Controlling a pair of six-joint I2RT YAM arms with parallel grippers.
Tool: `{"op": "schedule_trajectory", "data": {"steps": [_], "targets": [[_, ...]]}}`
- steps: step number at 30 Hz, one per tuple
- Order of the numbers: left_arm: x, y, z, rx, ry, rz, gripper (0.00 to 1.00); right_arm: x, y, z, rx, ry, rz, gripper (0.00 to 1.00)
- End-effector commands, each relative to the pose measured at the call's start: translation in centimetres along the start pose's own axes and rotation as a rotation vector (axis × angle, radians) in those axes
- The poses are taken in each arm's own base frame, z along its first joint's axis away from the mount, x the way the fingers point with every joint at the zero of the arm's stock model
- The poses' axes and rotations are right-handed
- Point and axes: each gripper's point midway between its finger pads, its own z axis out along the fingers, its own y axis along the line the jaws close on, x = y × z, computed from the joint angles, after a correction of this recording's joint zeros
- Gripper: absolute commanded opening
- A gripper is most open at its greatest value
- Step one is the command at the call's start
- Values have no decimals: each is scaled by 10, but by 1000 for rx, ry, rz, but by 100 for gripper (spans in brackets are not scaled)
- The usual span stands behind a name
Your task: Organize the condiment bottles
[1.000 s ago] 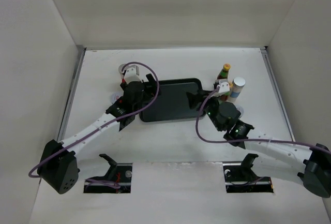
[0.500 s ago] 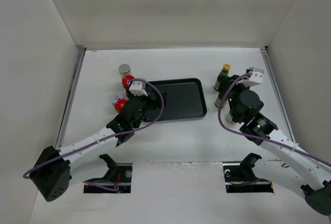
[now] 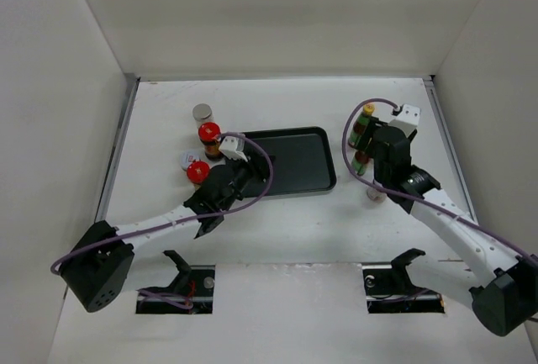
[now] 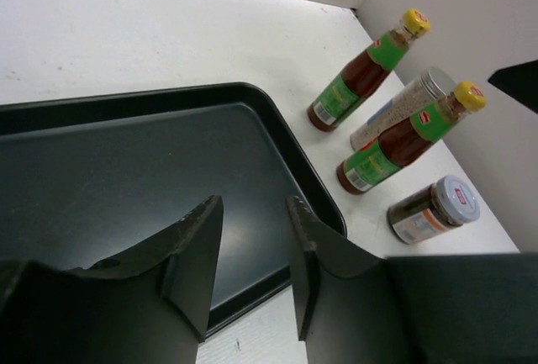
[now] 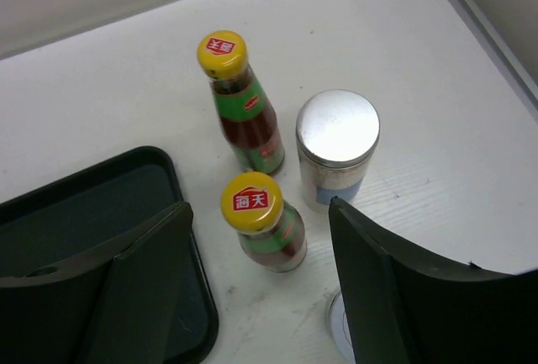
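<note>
Two slim green-labelled, yellow-capped bottles (image 5: 244, 103) (image 5: 262, 225) stand right of the black tray (image 5: 84, 204), beside a silver-lidded jar (image 5: 336, 141). My right gripper (image 5: 259, 206) is open, and the nearer bottle stands untouched between its fingertips. A brown-filled jar (image 4: 433, 208) stands closer to the front. Two red-lidded jars (image 3: 208, 132) (image 3: 198, 171) and two silver-lidded ones (image 3: 203, 112) (image 3: 187, 159) stand left of the tray. My left gripper (image 4: 254, 204) hangs over the tray's near edge, jaws a narrow gap apart with nothing between them.
The tray (image 3: 286, 162) lies mid-table with nothing on it. White walls close in the table at the back and both sides. A metal strip (image 3: 118, 154) runs along the left edge.
My right arm has swung back from the tray's right edge to the bottles, and its jaws have widened. My left arm has drawn back off the red-lidded jars toward the tray's near-left corner.
</note>
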Motion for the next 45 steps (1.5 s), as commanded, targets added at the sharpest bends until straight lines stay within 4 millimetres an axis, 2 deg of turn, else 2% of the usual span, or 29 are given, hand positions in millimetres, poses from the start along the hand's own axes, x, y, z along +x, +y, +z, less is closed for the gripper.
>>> {"op": "schedule_trajectory", "data": {"steps": [1,7,13,20,23,27,31,34,37,40,45], "targets": [[-10,-20,-2,104,-56,-61,36,-14,1,8,-4,-16,48,72],[-6,-17,-2,109,-54,-73,48,-7,14,21,-49,21,53,69],[-10,-9,-6,93,-77,-105,52,-1,20,36,-33,32,35,65],[-15,-3,-8,89,-104,-131,57,0,20,45,-10,30,15,48],[-14,-2,-8,87,-100,-133,57,-2,20,48,6,23,7,33],[-15,-1,-8,86,-104,-134,59,-24,15,40,39,-48,12,25],[-18,0,-11,89,-116,-142,62,-60,26,22,-9,-138,28,23],[-22,1,-13,86,-131,-146,63,-82,42,12,-57,-172,40,23],[-25,2,-14,83,-141,-150,63,-92,69,7,-115,-186,33,22],[-25,5,-14,76,-141,-152,63,-89,97,14,-172,-184,34,23],[-25,7,-14,71,-144,-154,63,-78,142,38,-261,-169,51,23]]}}
